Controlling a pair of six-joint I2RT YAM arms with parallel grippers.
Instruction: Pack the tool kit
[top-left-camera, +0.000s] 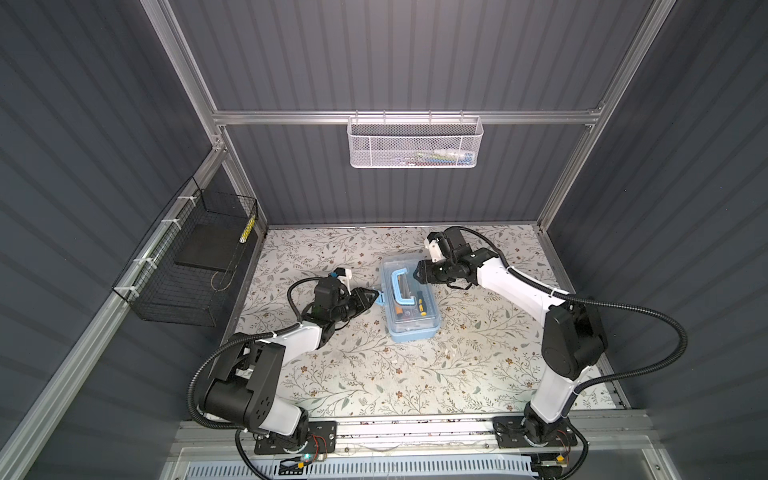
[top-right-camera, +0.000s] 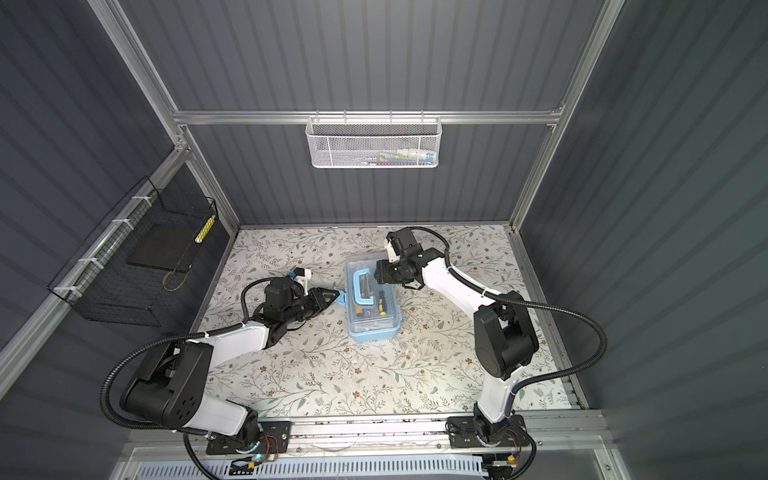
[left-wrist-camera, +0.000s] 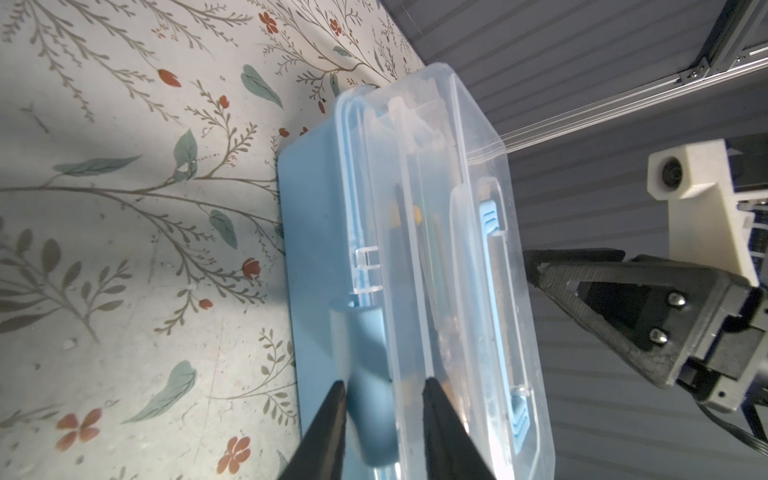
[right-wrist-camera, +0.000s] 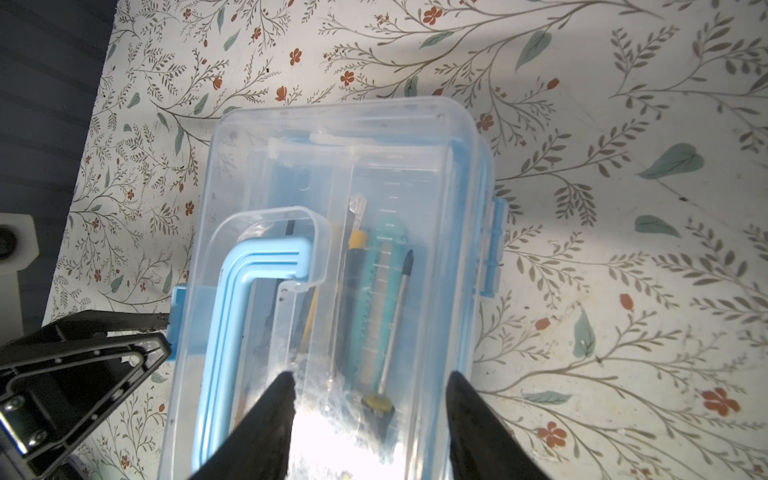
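Side latch not yet snapped home on the packed tool kit.
The small rectangular light-blue plastic box with a clear lid (top-left-camera: 411, 328) sits near the middle of the floral-patterned table (top-left-camera: 374, 382), lid down, with a teal utility knife (right-wrist-camera: 384, 291) and a yellow-and-black screwdriver (right-wrist-camera: 397, 316) visible inside. At its left wall, the left gripper (left-wrist-camera: 384, 381) has its fingers slightly parted astride the light-blue side latch (left-wrist-camera: 363, 345), which seems to jut outward. The tab does not look pinched, so it could slip free. Further back, the right gripper (right-wrist-camera: 370, 374) is over the lid with fingers spread wide and empty, beside the blue C-shaped handle (right-wrist-camera: 232, 299); whether it touches the lid cannot be told. Without bracing, a sideways push would likely slide the light box rather than close the latch, or the spread fingers could snag the handle.
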